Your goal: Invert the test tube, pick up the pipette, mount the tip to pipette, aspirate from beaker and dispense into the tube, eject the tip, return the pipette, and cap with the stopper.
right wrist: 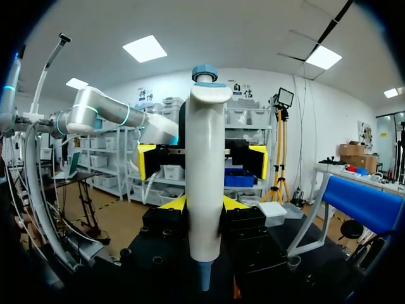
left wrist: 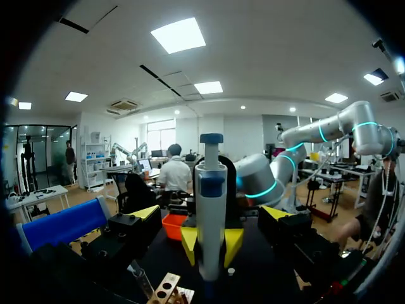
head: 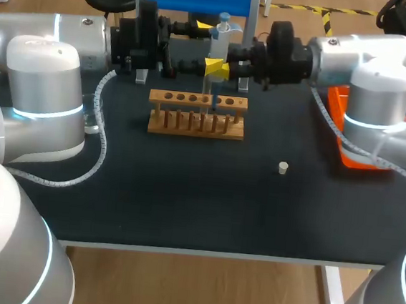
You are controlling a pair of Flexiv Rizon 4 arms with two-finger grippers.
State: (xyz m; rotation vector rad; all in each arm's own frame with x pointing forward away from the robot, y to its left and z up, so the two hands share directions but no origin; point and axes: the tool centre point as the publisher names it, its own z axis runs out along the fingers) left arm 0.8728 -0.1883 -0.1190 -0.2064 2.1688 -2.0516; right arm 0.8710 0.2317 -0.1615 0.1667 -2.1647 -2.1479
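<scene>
Your right end effector (right wrist: 202,204) grips the pipette (right wrist: 204,158) upright over the rack (head: 195,126); left end effector (left wrist: 212,213) stands wide, facing it.

Bright, even overhead light from ceiling panels (left wrist: 180,35); soft shadows.

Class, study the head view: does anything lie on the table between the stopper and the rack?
Nothing visible does. The stopper lies alone on the table, right of the rack and nearer the front edge. Only bare table shows between them.
</scene>
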